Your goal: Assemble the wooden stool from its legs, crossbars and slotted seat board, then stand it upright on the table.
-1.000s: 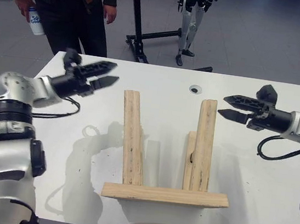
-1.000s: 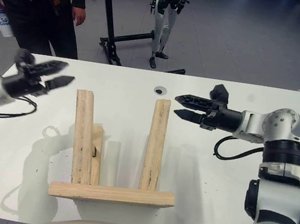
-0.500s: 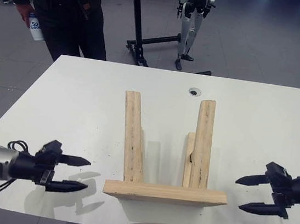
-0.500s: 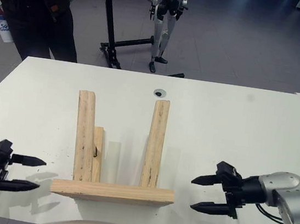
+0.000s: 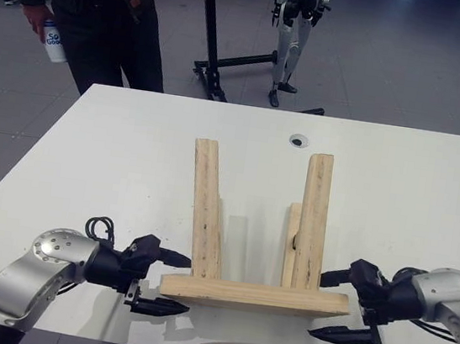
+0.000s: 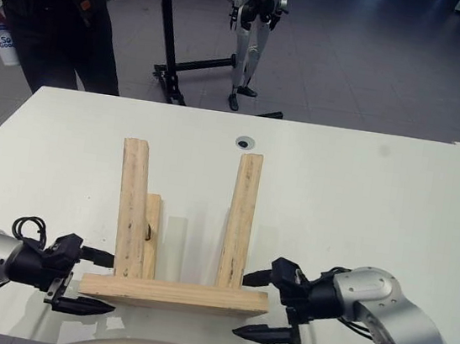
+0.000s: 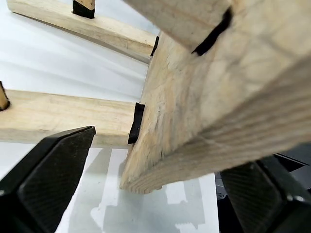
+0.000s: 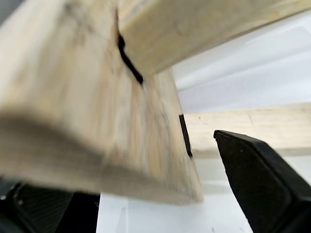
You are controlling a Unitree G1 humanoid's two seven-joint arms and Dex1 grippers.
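The wooden stool lies on its side on the white table (image 5: 114, 148). Its seat board (image 5: 253, 296) stands on edge near the front. Two legs (image 5: 206, 211) (image 5: 312, 221) point away from me, with a lower leg (image 5: 290, 244) beside the right one. My left gripper (image 5: 185, 285) is open, its fingers straddling the board's left end above and below. My right gripper (image 5: 316, 306) is open the same way at the board's right end. In the left wrist view the board (image 7: 204, 97) sits between the dark pads (image 7: 48, 179). The right wrist view shows the board (image 8: 82, 111) beside a pad (image 8: 262, 179).
A small round hole (image 5: 300, 139) sits in the table behind the legs. Bare tabletop spreads to both sides of the stool and beyond it. The near table edge runs just in front of the seat board.
Both arms came down from the table's far sides to the front, then moved inward. Their open fingers now straddle the seat board's ends. The stool has not moved.
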